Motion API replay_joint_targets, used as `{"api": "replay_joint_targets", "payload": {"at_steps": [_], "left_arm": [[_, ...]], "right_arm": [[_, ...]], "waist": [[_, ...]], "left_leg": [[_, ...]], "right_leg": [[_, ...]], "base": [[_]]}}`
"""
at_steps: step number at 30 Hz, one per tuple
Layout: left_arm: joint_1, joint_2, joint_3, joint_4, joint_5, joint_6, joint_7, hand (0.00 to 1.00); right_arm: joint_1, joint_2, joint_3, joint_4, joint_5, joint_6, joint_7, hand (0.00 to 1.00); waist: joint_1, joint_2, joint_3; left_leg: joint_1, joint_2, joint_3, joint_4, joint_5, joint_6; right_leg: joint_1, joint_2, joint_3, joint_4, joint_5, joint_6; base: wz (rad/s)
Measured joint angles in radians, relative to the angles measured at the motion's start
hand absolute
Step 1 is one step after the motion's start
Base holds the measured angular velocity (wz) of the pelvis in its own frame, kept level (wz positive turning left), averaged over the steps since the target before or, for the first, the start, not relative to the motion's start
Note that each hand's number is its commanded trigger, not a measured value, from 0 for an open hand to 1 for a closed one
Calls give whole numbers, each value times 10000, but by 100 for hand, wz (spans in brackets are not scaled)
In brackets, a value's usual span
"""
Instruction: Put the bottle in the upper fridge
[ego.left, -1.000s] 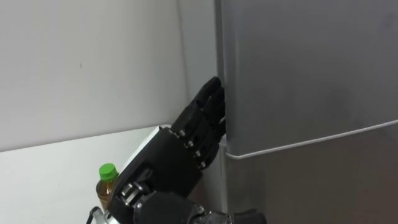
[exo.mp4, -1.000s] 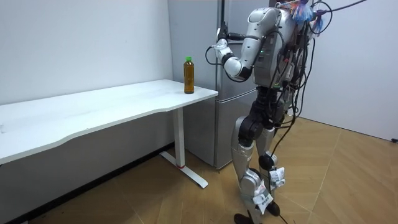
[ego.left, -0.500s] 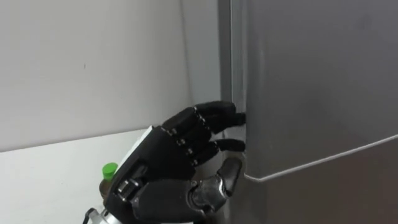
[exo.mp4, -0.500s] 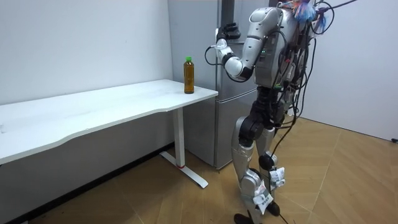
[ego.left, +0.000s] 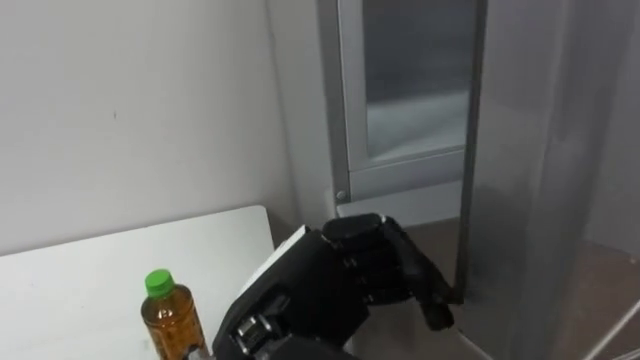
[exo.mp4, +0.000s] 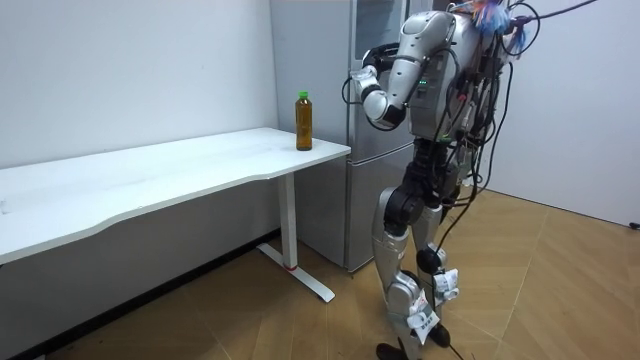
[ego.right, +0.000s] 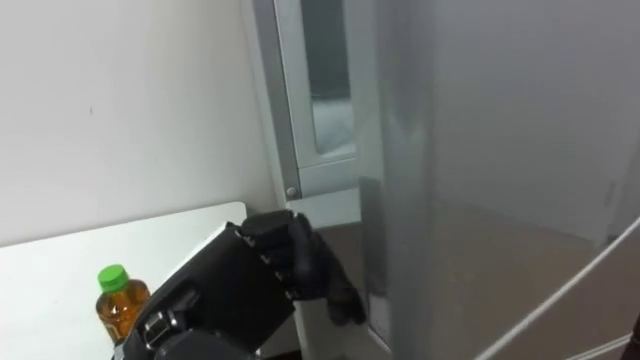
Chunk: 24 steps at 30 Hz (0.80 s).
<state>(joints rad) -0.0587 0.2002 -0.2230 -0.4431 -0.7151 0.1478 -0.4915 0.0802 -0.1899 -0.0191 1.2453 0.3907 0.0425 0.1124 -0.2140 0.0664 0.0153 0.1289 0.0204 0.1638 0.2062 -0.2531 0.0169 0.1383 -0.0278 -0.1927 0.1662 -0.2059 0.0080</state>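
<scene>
Progress on the upper door (ego.left: 470, 150) of the grey fridge (exo.mp4: 372, 215): shut flush a second ago, cracked open half a second ago, now swung well out toward the robot, with the pale inner compartment (ego.left: 415, 95) bared behind it. Done by the left hand (ego.left: 335, 295), fingers (ego.left: 400, 265) curled tight and hooked on the door's free edge near its lower corner, no longer laid straight along the seam as before. Standing close in front of the fridge in the room view, left arm raised and bent, hand at door height. No change for the bottle (ego.left: 172, 318): amber, green-capped, upright at the corner of the white table (ego.left: 90, 265) nearest the fridge, close by the left wrist yet untouched and held by nothing. Reads as access nearly won, carrying not yet begun. Probably calls next for a little more swing for a clear opening, then letting go of the door and reaching back to that table corner for the bottle. Worth minding a door drifting shut once released, and the wrist's nearness to a bottle tall and narrow enough to tip at a nudge. Cannot tell from here whether any shelf inside has free room.
</scene>
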Motion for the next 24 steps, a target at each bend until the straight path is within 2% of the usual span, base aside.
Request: {"api": "replay_joint_targets", "payload": {"at_steps": [7, 18, 24], "left_arm": [[0, 94, -299, -1, 108, 60, -180, 0], [0, 102, -305, 0, 112, 67, -346, 0], [0, 113, -307, 2, 110, 81, -698, 0]], "right_arm": [[-3, 1, 109, -22, 10, -3, -9, 0], [2, -4, 199, -15, 52, -37, -5, 0], [2, -15, 272, -17, 40, -80, -5, 0]], "waist": [[11, -19, -9], [-17, -30, -17], [9, -53, -25]], "left_leg": [[1, -4, 5, -2, 0, 0], [18, 2, 3, -2, 0, 0], [73, 31, 258, -5, 0, 0]], "right_leg": [[-3, 1, -15, -18, -2, -1], [-2, 3, -10, 10, -1, -1], [-30, 16, 153, 22, 3, -8]], "base": [[0], [0], [-8]]}}
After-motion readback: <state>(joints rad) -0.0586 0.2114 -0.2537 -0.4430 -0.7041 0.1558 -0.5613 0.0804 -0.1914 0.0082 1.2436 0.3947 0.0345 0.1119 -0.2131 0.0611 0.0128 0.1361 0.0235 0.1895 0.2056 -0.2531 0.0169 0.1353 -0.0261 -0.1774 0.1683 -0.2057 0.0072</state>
